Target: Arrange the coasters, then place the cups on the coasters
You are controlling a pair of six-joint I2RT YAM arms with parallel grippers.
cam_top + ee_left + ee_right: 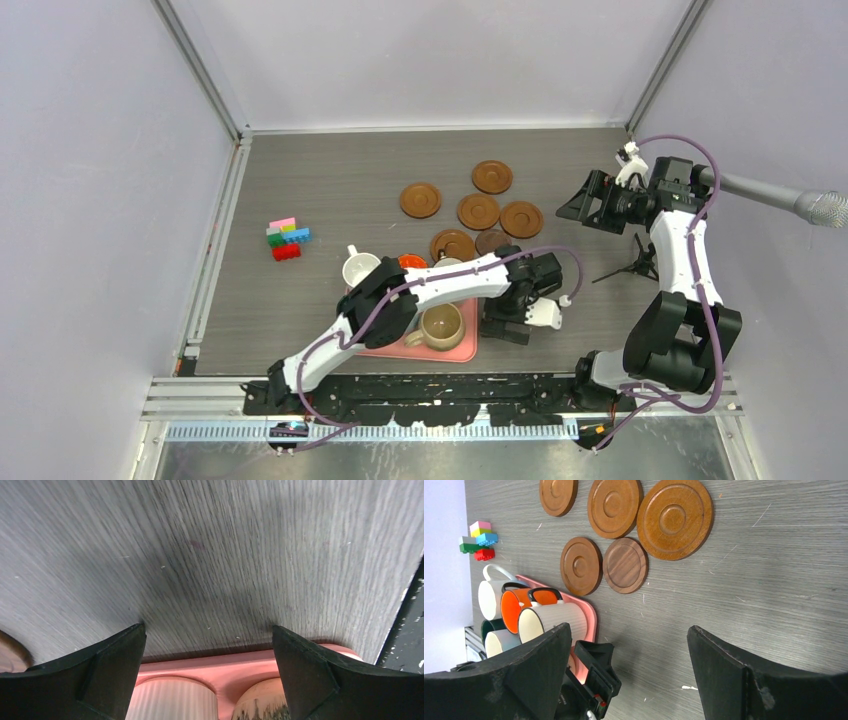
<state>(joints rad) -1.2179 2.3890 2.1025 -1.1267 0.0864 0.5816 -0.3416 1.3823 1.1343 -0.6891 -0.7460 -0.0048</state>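
Six coasters (478,211) lie clustered far and right of centre on the table (330,180); cups (440,327) cluster at the pink tray (462,352), nearer. Left wrist: left end effector (207,628) spread wide, empty, above the tray's edge. Right wrist: right end effector (629,628) wide, empty, over table.

No legible text or labels

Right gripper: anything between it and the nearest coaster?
Nothing. In the top view only bare grey table separates the right gripper from the nearest coaster; the right wrist view shows the same bare stretch.
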